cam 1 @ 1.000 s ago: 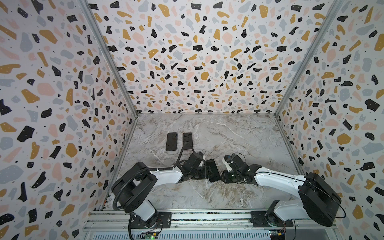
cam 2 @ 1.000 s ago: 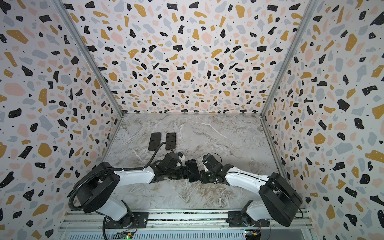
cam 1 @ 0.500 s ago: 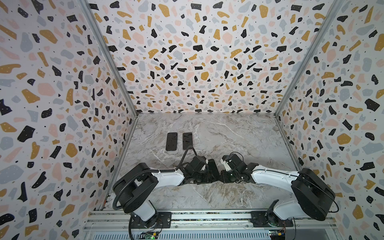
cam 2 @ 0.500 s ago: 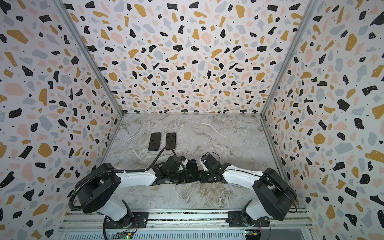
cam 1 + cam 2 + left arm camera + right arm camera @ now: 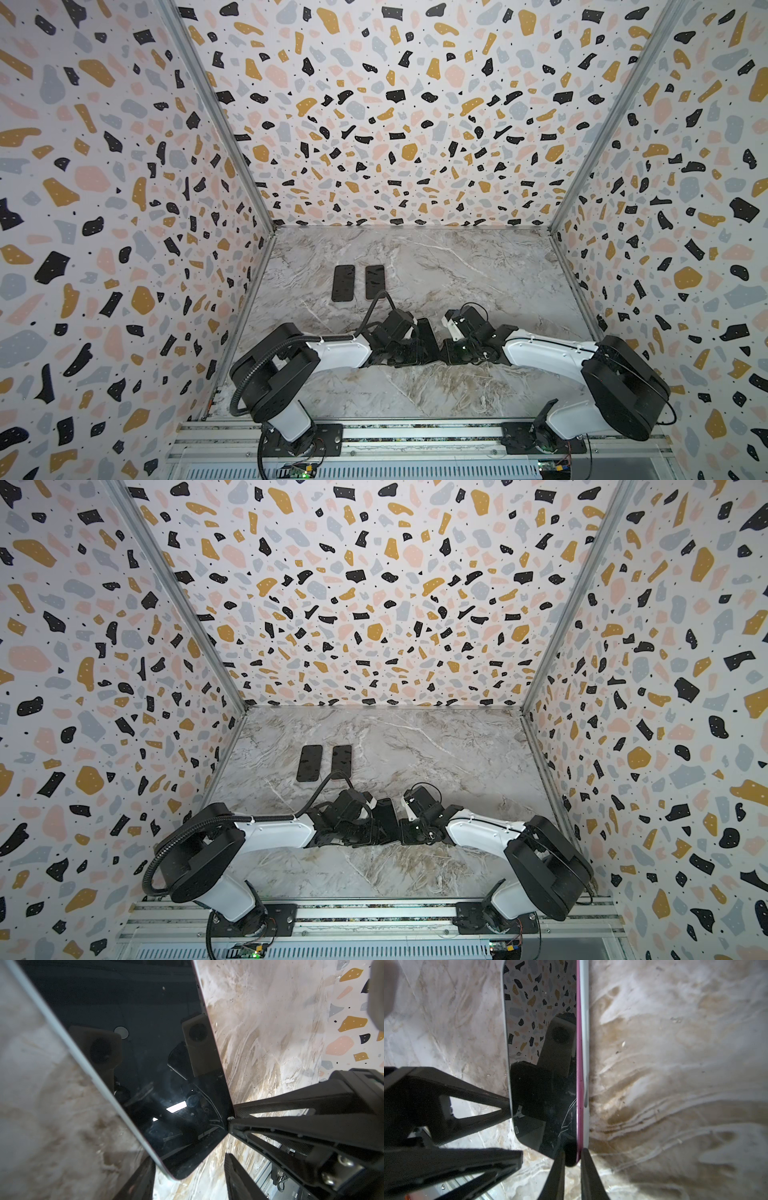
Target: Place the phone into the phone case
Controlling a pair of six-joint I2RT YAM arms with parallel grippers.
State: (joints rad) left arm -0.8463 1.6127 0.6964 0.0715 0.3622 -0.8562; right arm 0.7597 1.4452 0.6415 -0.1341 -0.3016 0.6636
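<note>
Braces the phone with the left end effector, jaws half apart around its near corner, clamping nothing; probably to stop it sliding. Sits between both end effectors, in the pale phone case, pink rim showing. Nips that rim with the right end effector, jaws nearly closed, likely pressing it home.

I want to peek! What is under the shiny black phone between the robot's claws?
A pale rim runs along the phone, and marble table shows around it. The phone covers whatever lies straight underneath.
</note>
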